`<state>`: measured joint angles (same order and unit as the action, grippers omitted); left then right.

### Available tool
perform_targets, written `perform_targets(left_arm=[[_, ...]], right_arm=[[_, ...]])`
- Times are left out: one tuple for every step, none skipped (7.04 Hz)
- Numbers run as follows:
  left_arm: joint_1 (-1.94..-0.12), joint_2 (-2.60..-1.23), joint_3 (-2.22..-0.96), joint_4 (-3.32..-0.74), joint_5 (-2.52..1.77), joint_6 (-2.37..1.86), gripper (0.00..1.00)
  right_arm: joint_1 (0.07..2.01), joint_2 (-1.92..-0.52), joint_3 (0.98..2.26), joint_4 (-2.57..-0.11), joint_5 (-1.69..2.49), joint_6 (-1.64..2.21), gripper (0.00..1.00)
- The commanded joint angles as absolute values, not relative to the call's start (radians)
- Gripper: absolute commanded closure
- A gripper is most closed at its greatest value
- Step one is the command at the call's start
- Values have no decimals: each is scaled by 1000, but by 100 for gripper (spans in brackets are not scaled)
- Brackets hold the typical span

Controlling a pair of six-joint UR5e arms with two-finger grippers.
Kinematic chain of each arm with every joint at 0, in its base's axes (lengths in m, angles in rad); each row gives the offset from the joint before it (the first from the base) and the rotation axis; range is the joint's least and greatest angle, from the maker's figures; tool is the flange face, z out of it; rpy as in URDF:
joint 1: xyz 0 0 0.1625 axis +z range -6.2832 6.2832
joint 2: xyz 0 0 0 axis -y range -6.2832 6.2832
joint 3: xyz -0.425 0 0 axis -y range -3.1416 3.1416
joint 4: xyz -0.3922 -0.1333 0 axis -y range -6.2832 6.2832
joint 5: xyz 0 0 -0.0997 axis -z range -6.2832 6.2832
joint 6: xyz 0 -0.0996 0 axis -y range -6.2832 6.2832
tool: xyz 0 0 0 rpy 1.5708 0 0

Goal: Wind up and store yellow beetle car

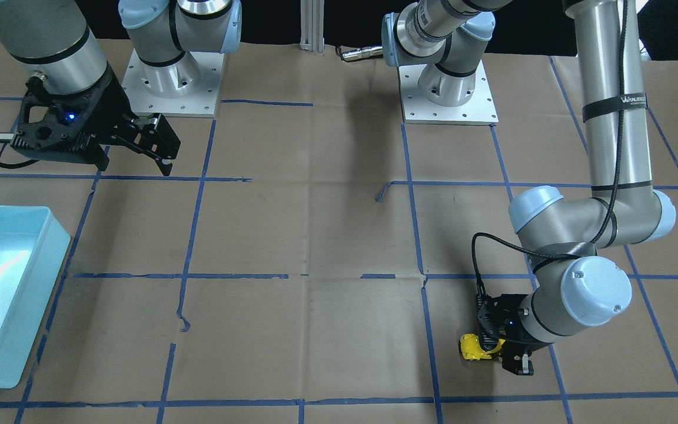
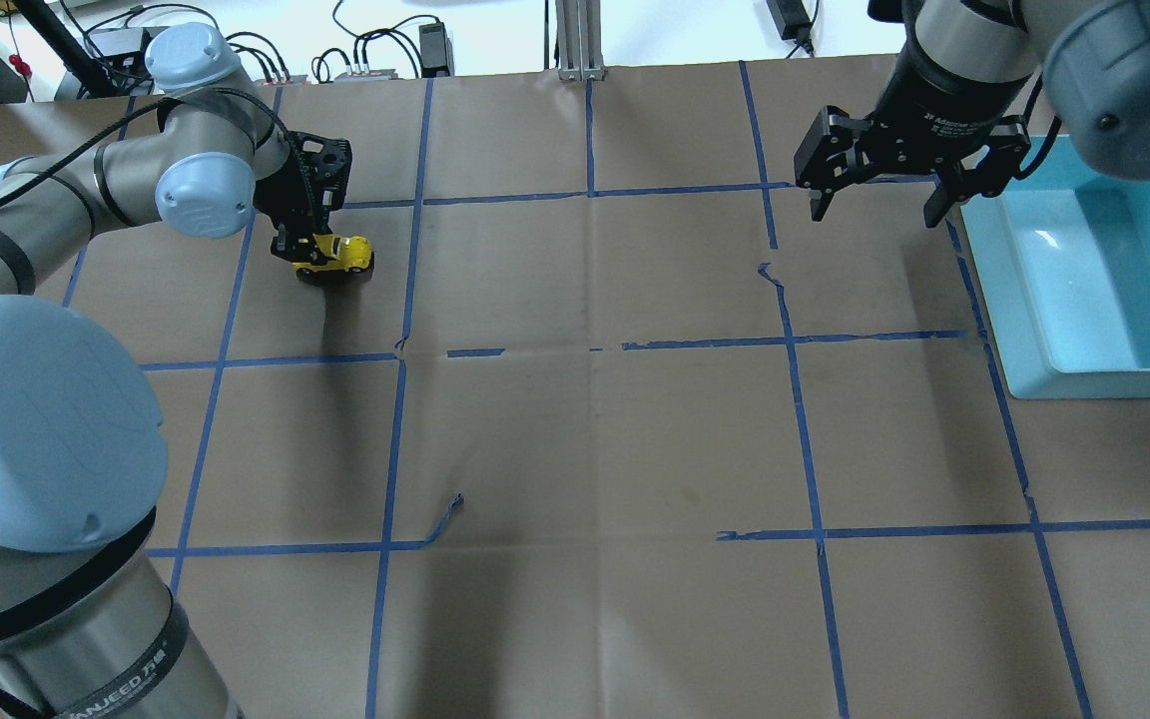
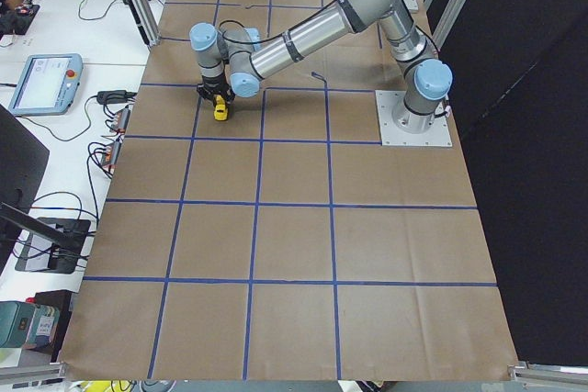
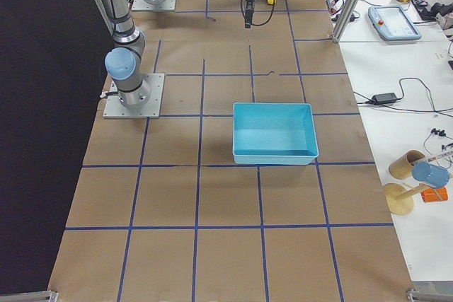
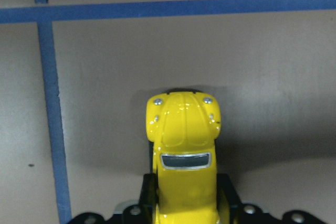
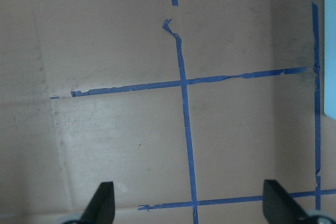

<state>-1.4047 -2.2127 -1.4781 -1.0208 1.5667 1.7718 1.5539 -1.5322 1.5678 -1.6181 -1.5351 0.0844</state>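
The yellow beetle car [image 2: 343, 252] is in the table's far left square, held at its rear between the fingers of my left gripper [image 2: 311, 256]. The left wrist view shows the car [image 5: 183, 145] nose-out from the jaws, low over the brown paper. I cannot tell whether its wheels touch the paper. It also shows in the front-facing view [image 1: 473, 347], with the left gripper [image 1: 504, 355] on it. My right gripper [image 2: 874, 213] is open and empty, hovering above the table beside the tray; its fingertips [image 6: 103, 203] frame bare paper.
A light blue tray [image 2: 1012, 330] stands at the right edge, also seen in the front-facing view [image 1: 27, 294] and the exterior right view [image 4: 272, 158]. Blue tape lines grid the brown paper. The two arm bases [image 1: 168, 82] stand at the robot's side.
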Motion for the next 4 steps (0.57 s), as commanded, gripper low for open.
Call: perform_targets(left_arm=[[-1401, -2221, -1479, -1020, 1568, 1778, 100], [-1401, -2220, -1479, -1020, 1569, 1779, 100], [-1394, -2220, -1479, -1020, 1568, 1784, 100], [-1379, -2220, -1480, -1020, 1566, 1795, 100]], right_arm=[[1554, -1528, 1566, -1618, -1534, 84, 0], [1554, -1528, 1566, -1620, -1534, 84, 0], [1554, -1526, 1566, -1620, -1534, 84, 0], [1554, -1526, 1568, -1620, -1534, 84, 0]])
